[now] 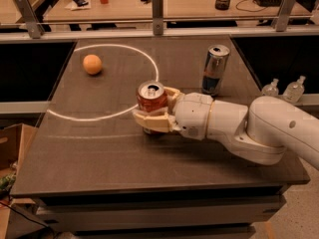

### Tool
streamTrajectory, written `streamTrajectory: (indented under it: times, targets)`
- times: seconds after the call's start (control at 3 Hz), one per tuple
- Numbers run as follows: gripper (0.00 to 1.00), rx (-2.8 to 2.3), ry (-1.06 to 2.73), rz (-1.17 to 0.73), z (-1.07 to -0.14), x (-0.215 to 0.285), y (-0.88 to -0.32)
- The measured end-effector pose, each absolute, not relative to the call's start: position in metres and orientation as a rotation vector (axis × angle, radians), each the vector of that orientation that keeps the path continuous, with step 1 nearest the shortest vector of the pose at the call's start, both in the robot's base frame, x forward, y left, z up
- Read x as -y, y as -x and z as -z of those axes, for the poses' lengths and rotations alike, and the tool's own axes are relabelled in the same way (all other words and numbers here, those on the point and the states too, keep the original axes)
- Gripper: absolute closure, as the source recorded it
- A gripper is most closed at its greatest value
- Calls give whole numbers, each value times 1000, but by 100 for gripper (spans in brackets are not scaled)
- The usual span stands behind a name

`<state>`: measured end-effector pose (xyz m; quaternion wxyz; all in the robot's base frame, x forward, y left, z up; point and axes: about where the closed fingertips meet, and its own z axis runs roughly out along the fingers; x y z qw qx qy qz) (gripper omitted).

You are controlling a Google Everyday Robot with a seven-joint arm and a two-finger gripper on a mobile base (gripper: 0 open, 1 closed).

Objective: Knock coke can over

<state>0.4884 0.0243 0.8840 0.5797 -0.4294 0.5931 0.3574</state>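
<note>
The coke can [151, 97] is red-orange with a silver top and pull tab. It stands upright near the middle of the dark table [99, 153], just right of the white painted circle. My gripper [155, 108] reaches in from the right and holds the can between its cream fingers. The near finger [149, 122] crosses the can's lower front and the far finger [172, 92] lies against its back right side. The fingers look closed on the can.
A taller silver-and-blue can [215, 69] stands upright behind my wrist, at the right. An orange fruit [92, 63] lies at the far left inside the circle. Two small clear bottles [284, 89] sit off the table's right edge. A railing runs along the back.
</note>
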Motion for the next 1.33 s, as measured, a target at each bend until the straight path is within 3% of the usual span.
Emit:
streamTrajectory:
  times: [0.33, 1.0, 1.33]
  targets:
    - [100, -1334, 1092, -850, -898, -30, -485]
    - [100, -1067, 1422, -835, -946, -58, -469]
    - [100, -856, 1676, -720, -964, -74, -449]
